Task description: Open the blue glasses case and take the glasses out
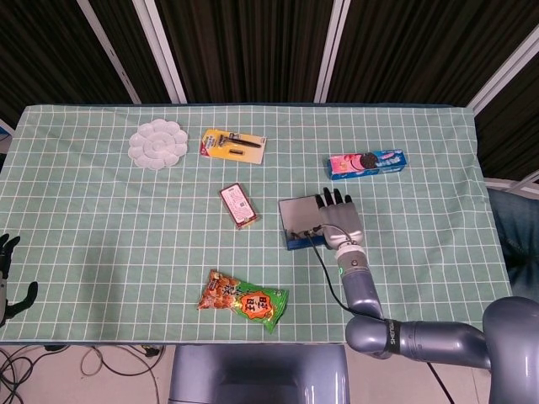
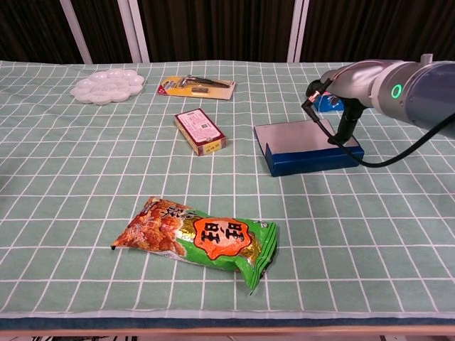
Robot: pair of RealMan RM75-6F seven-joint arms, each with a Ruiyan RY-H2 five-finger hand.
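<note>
The blue glasses case (image 1: 301,221) lies flat just right of the table's middle, its grey top (image 2: 302,135) facing up and its blue side (image 2: 313,160) toward me. It looks closed, and no glasses show. My right hand (image 1: 338,216) lies stretched over the case's right end with its fingers extended. In the chest view its dark fingertips (image 2: 344,132) touch the top near the right edge. It grips nothing. My left hand (image 1: 8,279) hangs off the table's near left corner, fingers apart and holding nothing.
A red box (image 1: 239,205) lies left of the case and a snack bag (image 1: 244,301) near the front edge. A cookie pack (image 1: 366,163) sits behind the case. A yellow pen card (image 1: 233,146) and a white palette (image 1: 157,144) are at the back left.
</note>
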